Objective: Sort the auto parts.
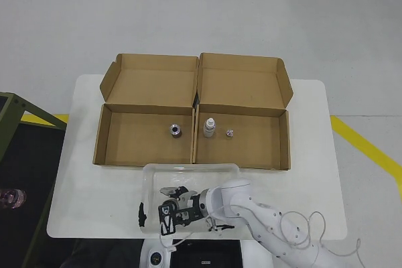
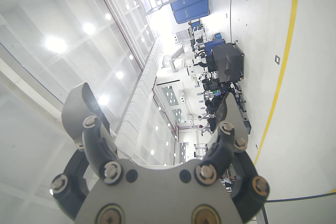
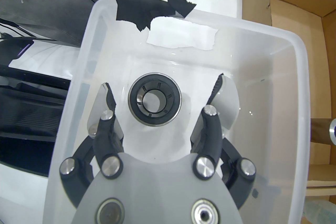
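Observation:
A black-and-steel bearing ring (image 3: 154, 101) lies flat on the floor of a clear plastic bin (image 3: 296, 43). My right gripper (image 3: 163, 84) is lowered into that bin, open, with one finger on each side of the ring and not touching it. From above, the right gripper (image 1: 169, 209) sits in the bin (image 1: 187, 166) at the table's near edge. My left gripper (image 2: 156, 92) points out across the hall, open, with nothing between its fingers.
Two open cardboard boxes stand behind the bin. The left box (image 1: 110, 137) holds a metal bushing (image 1: 175, 130). The right box (image 1: 268, 144) holds a white bottle-shaped part (image 1: 209, 126) and a small round part (image 1: 229, 133). Black tape (image 3: 141, 9) sticks to the bin's rim.

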`<act>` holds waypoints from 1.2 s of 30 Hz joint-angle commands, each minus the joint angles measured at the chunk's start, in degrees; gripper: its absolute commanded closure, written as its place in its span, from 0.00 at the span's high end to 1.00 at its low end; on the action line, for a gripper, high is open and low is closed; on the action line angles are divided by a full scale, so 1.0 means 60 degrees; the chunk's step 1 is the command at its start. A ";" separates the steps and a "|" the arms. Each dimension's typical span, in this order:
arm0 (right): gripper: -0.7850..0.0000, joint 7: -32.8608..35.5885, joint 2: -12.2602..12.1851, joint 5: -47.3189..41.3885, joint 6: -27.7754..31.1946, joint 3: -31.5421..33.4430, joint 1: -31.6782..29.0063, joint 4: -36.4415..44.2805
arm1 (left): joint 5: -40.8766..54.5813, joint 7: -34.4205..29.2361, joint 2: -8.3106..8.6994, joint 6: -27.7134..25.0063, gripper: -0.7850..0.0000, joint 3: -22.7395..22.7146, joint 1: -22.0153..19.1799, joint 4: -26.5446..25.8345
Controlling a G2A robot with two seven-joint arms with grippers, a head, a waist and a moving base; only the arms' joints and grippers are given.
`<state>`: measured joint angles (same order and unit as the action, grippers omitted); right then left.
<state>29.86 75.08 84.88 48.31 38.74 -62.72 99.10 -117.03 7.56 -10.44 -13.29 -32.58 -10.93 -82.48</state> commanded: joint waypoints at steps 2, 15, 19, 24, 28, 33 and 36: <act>0.79 -0.0072 0.0038 -0.0019 -0.0066 -0.0098 0.0110 -0.0255 | 0.0000 0.0000 0.0000 0.0000 1.00 0.0000 0.0000 0.0000; 0.47 -0.0448 0.0189 -0.0315 -0.0046 -0.0399 0.0559 -0.0967 | 0.0000 0.0000 0.0000 0.0000 1.00 0.0000 0.0000 0.0000; 0.36 -0.0527 0.0210 -0.0461 -0.0054 -0.0401 0.0637 -0.1113 | 0.0000 0.0000 0.0000 0.0000 1.00 0.0000 0.0000 0.0000; 0.02 -0.0754 0.0222 -0.0783 0.0017 -0.0337 0.0711 -0.1238 | 0.0000 0.0000 0.0000 0.0000 1.00 0.0000 0.0000 0.0000; 0.00 -0.0814 0.0189 -0.0927 0.0067 -0.0195 0.0738 -0.1184 | 0.0000 0.0000 0.0000 0.0000 1.00 0.0000 0.0000 0.0000; 0.00 -0.0843 0.0096 -0.1088 0.0210 0.0072 0.0671 -0.0915 | 0.0000 0.0000 0.0000 0.0000 1.00 0.0000 0.0000 0.0000; 0.00 -0.0901 0.0014 -0.1193 0.0292 0.0312 0.0577 -0.0669 | 0.0000 0.0000 0.0000 0.0000 1.00 0.0000 0.0000 0.0000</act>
<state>24.54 75.32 77.87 49.92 40.13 -59.11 94.66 -117.03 7.56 -10.44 -13.29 -32.58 -10.93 -82.48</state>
